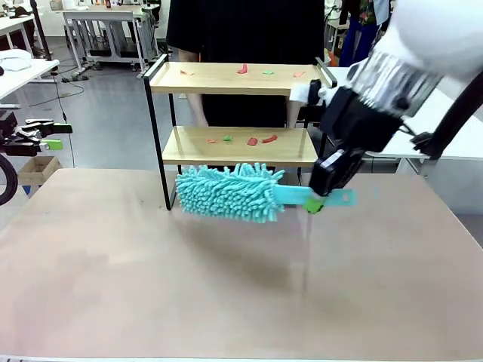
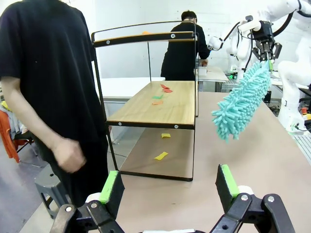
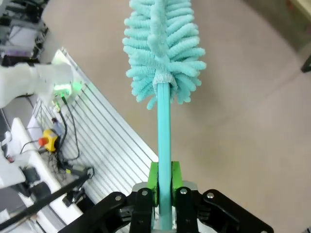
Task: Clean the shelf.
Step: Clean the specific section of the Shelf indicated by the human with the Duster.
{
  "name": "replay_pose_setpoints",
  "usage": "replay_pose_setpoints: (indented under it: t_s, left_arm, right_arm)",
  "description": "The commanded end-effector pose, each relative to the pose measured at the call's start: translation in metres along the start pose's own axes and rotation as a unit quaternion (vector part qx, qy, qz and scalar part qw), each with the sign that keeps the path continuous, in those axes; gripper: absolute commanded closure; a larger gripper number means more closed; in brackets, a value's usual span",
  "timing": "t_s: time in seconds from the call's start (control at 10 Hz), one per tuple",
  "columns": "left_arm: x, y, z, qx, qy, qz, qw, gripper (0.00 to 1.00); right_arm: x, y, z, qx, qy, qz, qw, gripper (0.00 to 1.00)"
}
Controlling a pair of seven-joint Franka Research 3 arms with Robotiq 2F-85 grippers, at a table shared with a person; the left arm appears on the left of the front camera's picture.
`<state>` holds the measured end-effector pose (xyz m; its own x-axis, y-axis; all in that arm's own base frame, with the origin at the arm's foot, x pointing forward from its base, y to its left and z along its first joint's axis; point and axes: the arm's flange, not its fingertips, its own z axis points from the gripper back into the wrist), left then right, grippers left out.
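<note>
One shelf (image 1: 234, 78) stands at the 12 o'clock end of the table (image 1: 226, 302). It has two light wooden boards in a thin black metal frame, with a raised rail at each end of the top board. The front view shows four small coloured scraps (image 1: 242, 69) on the top board and four more (image 1: 252, 140) on the lower board, in red, orange and green. The left wrist view shows two yellow scraps (image 2: 161, 156) on the table beneath the lower board.

One teal duster (image 1: 226, 192) with a shaggy head and a flat handle hangs level above the table, in front of the lower board's edge. In the left wrist view it is apart from the frame. The right gripper (image 1: 318, 197), at 3 o'clock of the duster head, has its green pads closed tight on the handle.

The left gripper (image 2: 169, 182) has its fingers spread wide and holds nothing; in the front view it sits at 9 o'clock. One person (image 2: 43, 73) in black stands at the shelf's far side, one hand (image 2: 68, 155) loosely curled.
</note>
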<state>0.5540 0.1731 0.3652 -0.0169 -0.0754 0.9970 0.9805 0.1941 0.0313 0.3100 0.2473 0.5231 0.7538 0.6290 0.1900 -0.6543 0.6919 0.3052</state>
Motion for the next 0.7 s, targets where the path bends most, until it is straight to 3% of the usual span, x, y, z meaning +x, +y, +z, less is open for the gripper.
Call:
replay_pose_setpoints:
  t_s: [0.0,0.1,0.6]
  left_arm:
    - [0.001,-0.001,0.000,0.001,0.001,-0.001,1.000,0.00]
    - [0.001,-0.001,0.000,0.001,0.001,-0.001,1.000,0.00]
    - [0.001,-0.001,0.000,0.001,0.001,-0.001,1.000,0.00]
  right_arm:
    - [0.005,0.012,-0.026,0.006,-0.023,-0.009,1.000,0.87]
    - [0.000,0.000,0.000,0.000,0.000,0.000,1.000,0.87]
    - [0.000,-0.002,-0.007,0.001,-0.001,-0.006,1.000,0.87]
